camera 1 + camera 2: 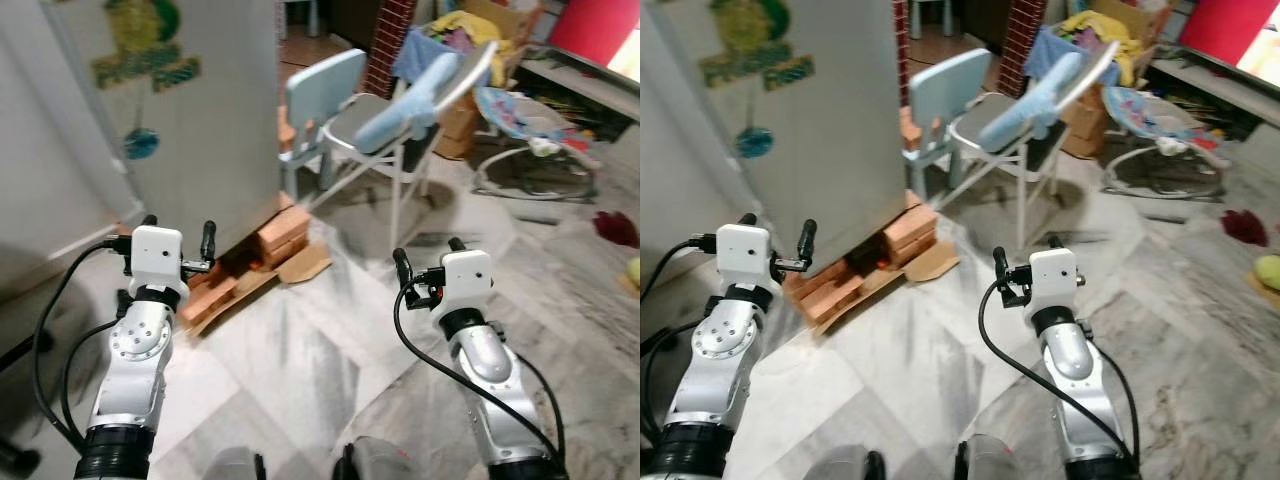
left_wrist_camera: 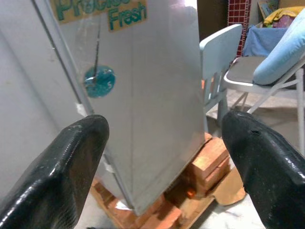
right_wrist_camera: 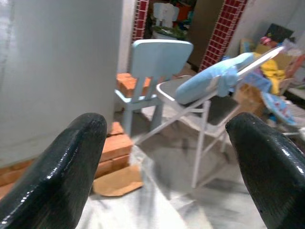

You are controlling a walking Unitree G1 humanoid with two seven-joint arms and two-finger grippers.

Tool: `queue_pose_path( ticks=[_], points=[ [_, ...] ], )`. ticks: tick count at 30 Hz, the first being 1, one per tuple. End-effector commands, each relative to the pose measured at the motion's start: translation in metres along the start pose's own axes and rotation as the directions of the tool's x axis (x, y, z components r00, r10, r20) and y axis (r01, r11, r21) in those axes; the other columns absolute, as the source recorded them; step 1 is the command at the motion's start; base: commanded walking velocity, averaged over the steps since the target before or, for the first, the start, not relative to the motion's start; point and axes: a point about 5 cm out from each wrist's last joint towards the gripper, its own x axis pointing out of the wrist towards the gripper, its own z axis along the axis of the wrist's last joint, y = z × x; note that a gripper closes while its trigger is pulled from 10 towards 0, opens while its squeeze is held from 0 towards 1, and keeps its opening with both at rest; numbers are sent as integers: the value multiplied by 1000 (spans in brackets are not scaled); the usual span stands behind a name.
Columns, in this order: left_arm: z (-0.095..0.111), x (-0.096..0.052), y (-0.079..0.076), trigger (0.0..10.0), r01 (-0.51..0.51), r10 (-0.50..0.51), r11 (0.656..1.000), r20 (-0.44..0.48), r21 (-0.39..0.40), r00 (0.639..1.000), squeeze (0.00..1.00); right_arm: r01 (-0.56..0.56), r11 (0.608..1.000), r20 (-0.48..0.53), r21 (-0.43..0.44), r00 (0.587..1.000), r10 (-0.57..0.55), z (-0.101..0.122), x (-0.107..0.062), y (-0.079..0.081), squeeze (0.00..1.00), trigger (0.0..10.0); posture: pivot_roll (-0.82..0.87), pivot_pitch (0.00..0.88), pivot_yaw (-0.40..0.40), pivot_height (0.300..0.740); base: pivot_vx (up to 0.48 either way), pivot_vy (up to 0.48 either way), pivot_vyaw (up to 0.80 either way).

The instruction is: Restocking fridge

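The left end effector [image 1: 178, 235] is raised with its fingers spread and empty, and the grey fridge [image 1: 170, 120] stands just ahead of it on bricks [image 1: 270, 245]. The right end effector [image 1: 425, 262] is likewise released, with the folding chair [image 1: 395, 125] and light-blue child's chair [image 1: 320, 95] well beyond it

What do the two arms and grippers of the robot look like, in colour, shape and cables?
Both arms are silver metal with rounded joints. Each ends in a white boxy wrist housing. The left gripper and the right gripper each have two long black fingers, glossy and rounded at the tips. Loose black cables loop beside each arm.
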Motion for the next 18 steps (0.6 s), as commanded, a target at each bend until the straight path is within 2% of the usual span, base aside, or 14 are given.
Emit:
queue_pose_path(
  ticks=[1, 3, 5, 6, 9, 10, 11, 12, 13, 18],
  points=[
    [2, 1, -2, 10000, 19, -19, 1000, 13, 16, 1000, 0, -8, 1000, -8, 11, 1000, 8, -2, -3, -1, 0, 10000, -22, 83, -29, 740, 277, 394, 0],
    [5, 1, -3, 10000, 58, -60, 998, 36, 36, 998, 0, -15, 1000, 2, -11, 1000, 15, 0, -4, 0, 0, 10000, -19, 85, -27, 740, 338, 330, 0],
    [5, 0, -2, 10000, 39, -40, 999, 41, 26, 998, 0, -11, 1000, -2, 5, 1000, 11, 0, -3, 2, 0, 10000, -21, 90, -25, 740, 459, 0, 0],
    [3, 0, -2, 10000, 30, -30, 1000, 27, 9, 999, 0, 10, 1000, -6, 11, 1000, -10, 0, -2, 2, 0, 10000, -22, 90, -24, 740, 465, 0, 0],
    [3, -1, -4, 10000, 26, -26, 1000, 38, -8, 999, 0, 107, 994, -21, -13, 994, -107, -1, -1, -2, 0, 10000, -19, 87, -23, 740, 0, 0, 0],
    [2, -1, -6, 10000, 40, -40, 999, 28, -17, 999, 0, 83, 996, -86, 45, 993, -79, -7, 0, -1, 0, 10000, -21, 88, -21, 740, 0, 0, 0],
    [2, -1, -6, 10000, 40, -40, 999, 28, -17, 999, 0, 83, 996, -86, 45, 993, -79, -7, 0, -1, 0, 10000, -21, 88, -21, 740, 0, 0, 0],
    [0, -3, -9, 10000, 81, -81, 996, 12, -33, 997, 0, 26, 995, -89, 101, 996, -17, -8, -1, 0, 0, 10000, -22, 88, -20, 740, 0, 0, 0],
    [-3, -6, -12, 10000, 103, -103, 994, -8, -26, 995, 0, 22, 995, -72, 97, 997, -15, -8, -4, -2, 0, 10000, -20, 87, -20, 740, 0, 0, 0],
    [-8, -7, -11, 10000, 89, -89, 996, -19, -17, 996, 0, 39, 992, -89, 120, 996, -28, -12, -4, -5, 0, 10000, -18, 81, -20, 740, 0, 0, 0]
  ],
)
